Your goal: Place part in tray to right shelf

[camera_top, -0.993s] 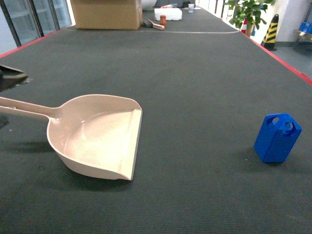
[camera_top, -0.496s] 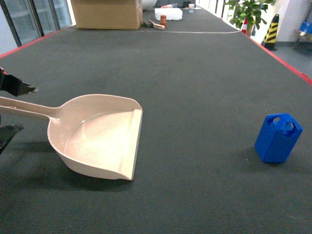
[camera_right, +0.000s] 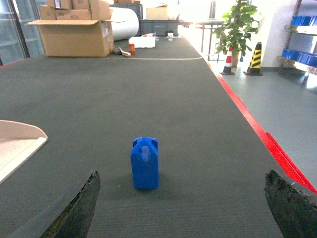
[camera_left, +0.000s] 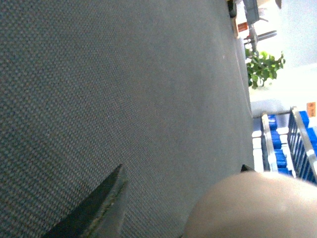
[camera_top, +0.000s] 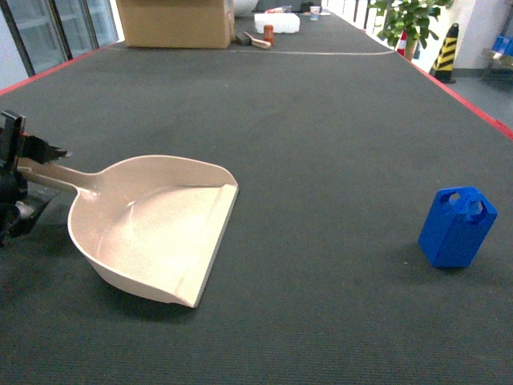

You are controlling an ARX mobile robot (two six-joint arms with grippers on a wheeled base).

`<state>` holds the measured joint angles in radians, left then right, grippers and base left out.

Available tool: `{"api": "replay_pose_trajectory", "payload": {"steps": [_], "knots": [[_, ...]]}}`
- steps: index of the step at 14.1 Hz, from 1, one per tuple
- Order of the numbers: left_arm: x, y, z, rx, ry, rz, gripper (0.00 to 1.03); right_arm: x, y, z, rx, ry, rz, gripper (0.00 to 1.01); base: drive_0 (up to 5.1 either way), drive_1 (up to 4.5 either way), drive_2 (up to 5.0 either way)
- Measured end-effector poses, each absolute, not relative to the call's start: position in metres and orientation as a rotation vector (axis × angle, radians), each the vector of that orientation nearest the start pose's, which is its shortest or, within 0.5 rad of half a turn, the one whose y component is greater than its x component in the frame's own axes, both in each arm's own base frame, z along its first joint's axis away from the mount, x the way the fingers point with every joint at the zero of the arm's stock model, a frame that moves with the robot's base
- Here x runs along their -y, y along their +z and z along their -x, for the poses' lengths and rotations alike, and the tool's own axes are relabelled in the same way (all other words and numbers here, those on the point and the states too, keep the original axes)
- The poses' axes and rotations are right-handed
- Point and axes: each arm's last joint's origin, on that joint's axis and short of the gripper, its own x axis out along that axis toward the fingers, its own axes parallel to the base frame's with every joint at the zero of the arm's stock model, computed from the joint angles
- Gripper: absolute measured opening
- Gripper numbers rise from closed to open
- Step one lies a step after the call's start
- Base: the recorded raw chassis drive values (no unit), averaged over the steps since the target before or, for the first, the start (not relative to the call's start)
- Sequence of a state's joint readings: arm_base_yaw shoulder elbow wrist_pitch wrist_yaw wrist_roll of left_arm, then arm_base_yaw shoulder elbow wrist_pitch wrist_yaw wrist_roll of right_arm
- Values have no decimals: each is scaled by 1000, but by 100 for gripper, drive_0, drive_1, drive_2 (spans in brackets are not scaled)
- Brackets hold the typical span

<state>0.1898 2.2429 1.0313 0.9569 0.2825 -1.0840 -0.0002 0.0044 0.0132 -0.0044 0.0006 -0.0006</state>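
While the left gripper (camera_top: 32, 172) closes on the tray (camera_top: 152, 228) handle, the part (camera_top: 457, 227) stands apart before the wide-open right gripper (camera_right: 183, 208).

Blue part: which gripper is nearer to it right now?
Right. The right gripper faces the part, which stands on the mat well ahead, beyond its open fingers. The left gripper is across the mat at the tray handle.

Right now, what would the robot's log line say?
left jaws: astride tray handle, grip unclear | right jaws: open, facing part | part: upright on mat, outside tray
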Motion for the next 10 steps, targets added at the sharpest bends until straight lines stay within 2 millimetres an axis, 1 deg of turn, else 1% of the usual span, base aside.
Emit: {"api": "replay_pose_trajectory", "payload": {"steps": [2, 3, 4, 5, 7, 9, 10], "knots": [[-76, 80, -416, -253, 33, 1151, 48, 0, 167, -97, 5, -1, 1, 98, 0, 0, 0], [-76, 82, -416, -240, 15, 1151, 37, 0, 167, -97, 5, -1, 1, 98, 0, 0, 0], [-73, 83, -417, -233, -15, 1160, 25, 0, 167, -97, 5, -1, 1, 98, 0, 0, 0], [-71, 84, -417, -227, -22, 1189, 17, 0, 167, -97, 5, -1, 1, 98, 0, 0, 0], [-59, 98, -409, -197, -100, 1202, 15, 0, 167, -97, 5, -1, 1, 98, 0, 0, 0], [-38, 120, -399, -161, -198, 1224, 15, 0, 167, -97, 5, -1, 1, 98, 0, 0, 0], [-26, 136, -392, -130, -260, 1242, 15, 0, 167, -97, 4, -1, 1, 98, 0, 0, 0]]}}
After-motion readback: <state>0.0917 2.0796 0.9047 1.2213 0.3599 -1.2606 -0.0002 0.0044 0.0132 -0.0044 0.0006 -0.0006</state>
